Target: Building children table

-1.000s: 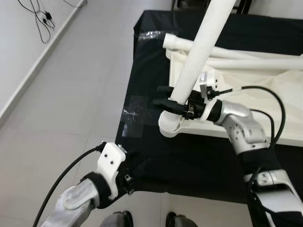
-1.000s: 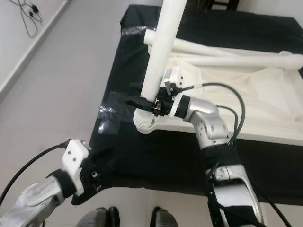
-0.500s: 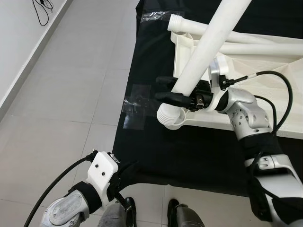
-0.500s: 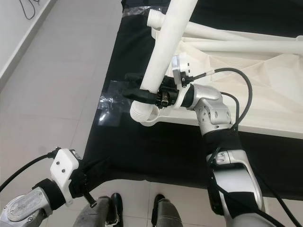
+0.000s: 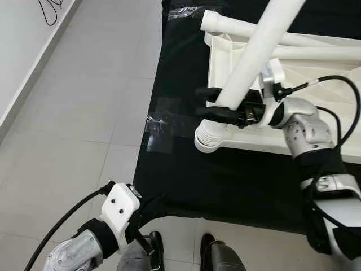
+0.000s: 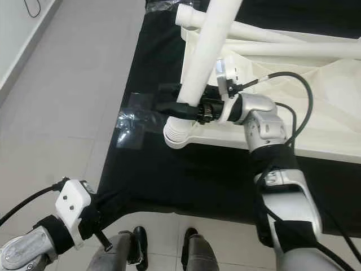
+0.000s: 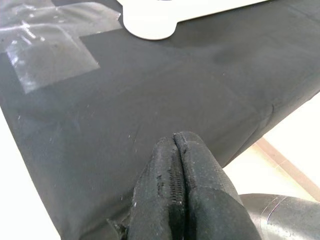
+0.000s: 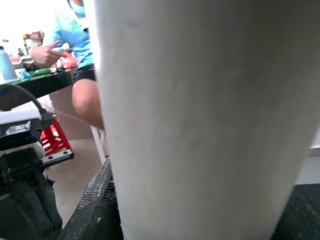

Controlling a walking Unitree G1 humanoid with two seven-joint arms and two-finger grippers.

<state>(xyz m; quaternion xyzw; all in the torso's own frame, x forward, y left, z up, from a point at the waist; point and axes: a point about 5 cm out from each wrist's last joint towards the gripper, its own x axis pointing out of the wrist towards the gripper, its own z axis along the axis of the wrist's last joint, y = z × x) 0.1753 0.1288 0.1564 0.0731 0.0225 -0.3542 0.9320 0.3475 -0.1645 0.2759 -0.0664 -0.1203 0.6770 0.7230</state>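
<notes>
Bare black cloth near edge, raised leg blocking tabletop

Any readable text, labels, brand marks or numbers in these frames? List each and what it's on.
None readable.
White plastic table leg held by the right gripper: plain, no print.
White table top on the black cloth: no markings.
Clear tape patch on the cloth: blank.
White housing on the left gripper: two holes, no lettering.

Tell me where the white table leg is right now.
The white table leg stands tilted in the right gripper, its ribbed lower end at the near-left corner socket of the upturned white tabletop on the black cloth.
</notes>
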